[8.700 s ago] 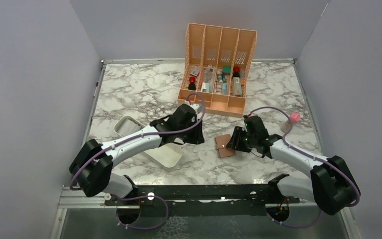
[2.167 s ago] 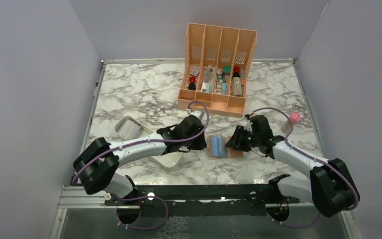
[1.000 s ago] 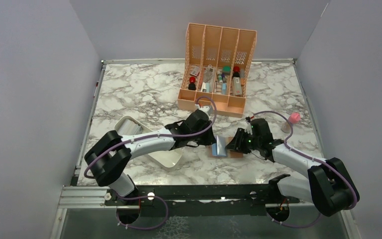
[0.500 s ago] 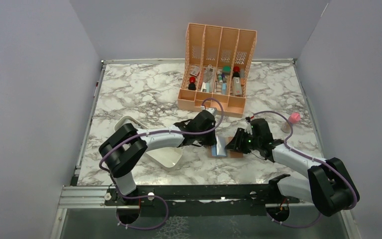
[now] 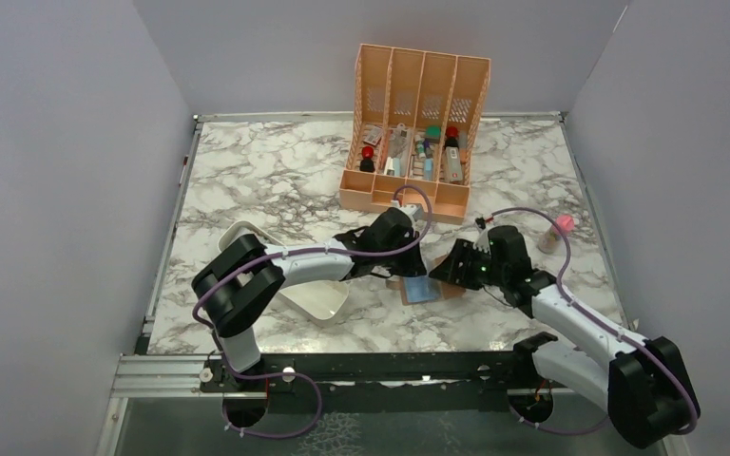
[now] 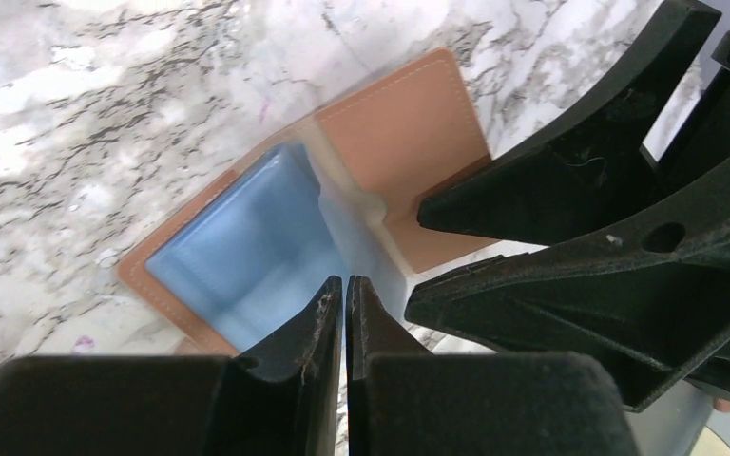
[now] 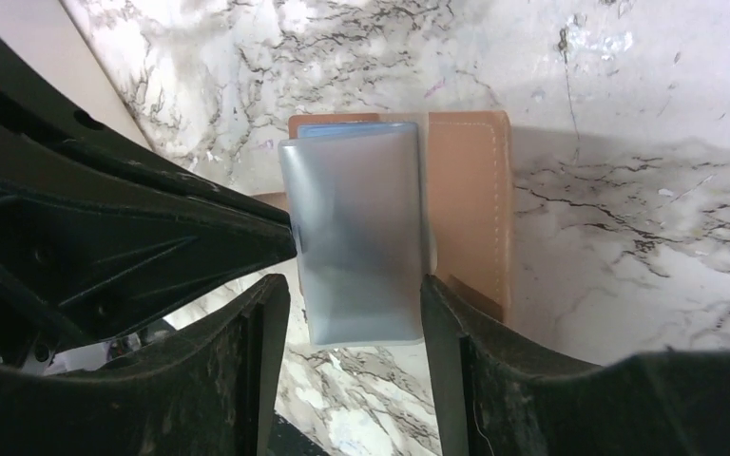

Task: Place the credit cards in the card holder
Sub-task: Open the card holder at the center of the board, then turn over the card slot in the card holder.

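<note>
While stretched low toward each other over the marble table (image 5: 276, 180), left gripper (image 6: 344, 283) pinching a frosted plastic sleeve of the opened card holder (image 7: 466, 199) lying flat there, right gripper (image 7: 352, 285) spread astride that sleeve

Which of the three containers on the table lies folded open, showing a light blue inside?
The brown card holder. The white tray is a plain open-topped dish, and the peach organizer stands upright at the back.
</note>
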Motion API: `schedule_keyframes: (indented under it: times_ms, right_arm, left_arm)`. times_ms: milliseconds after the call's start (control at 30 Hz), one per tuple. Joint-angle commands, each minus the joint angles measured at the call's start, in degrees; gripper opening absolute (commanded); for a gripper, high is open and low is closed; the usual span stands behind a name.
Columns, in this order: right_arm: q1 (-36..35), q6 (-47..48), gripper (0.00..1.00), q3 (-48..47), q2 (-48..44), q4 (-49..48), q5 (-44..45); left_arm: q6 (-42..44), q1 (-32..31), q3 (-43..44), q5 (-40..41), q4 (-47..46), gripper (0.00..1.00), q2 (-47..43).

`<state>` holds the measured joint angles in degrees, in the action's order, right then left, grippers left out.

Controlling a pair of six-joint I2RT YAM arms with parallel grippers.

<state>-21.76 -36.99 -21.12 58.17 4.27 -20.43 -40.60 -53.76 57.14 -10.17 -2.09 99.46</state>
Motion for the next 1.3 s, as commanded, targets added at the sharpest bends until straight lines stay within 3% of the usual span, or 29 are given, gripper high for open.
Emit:
schedule_keyframes:
  times_ms: [0, 200, 433, 600, 800, 1100, 1267]
  right_arm:
    - [-0.30, 2.57, 0.61, -1.52, -2.06, 3.85, 1.12]
    - [-0.81, 4.09, 0.68, -3.29, -0.01, 5.91, 1.86]
    - [-3.94, 3.37, 0.70, -5.31, 0.58, 7.35, 6.90]
    - [-10.45, 1.52, 0.71, -8.69, 3.25, 10.59, 16.09]
    - [-13.02, 0.35, 0.74, -9.16, 3.84, 12.13, 23.30]
    - [-16.88, -0.48, 0.67, -10.50, 8.30, 9.88, 25.05]
    - [-20.42, -1.67, 0.71, -13.02, 11.19, 11.80, 29.50]
  left_arm:
    - [-0.80, -0.03, 1.42, -3.92, -4.50, 0.09, 1.36]
    - [-0.97, 0.06, 2.08, -2.82, -4.41, 0.09, 1.53]
    - [0.43, 0.57, 3.20, 2.41, 1.04, 0.09, -0.05]
    - [-0.44, 1.35, 1.89, -0.22, -1.76, 0.09, -0.38]
    - [-0.27, 1.83, 2.56, 1.79, 2.15, 0.09, 0.32]
    - [-0.27, 3.04, 0.67, 7.49, 8.85, 0.09, -4.32]
    - [-0.61, 3.06, -2.96, 10.47, 10.66, 0.11, -7.02]
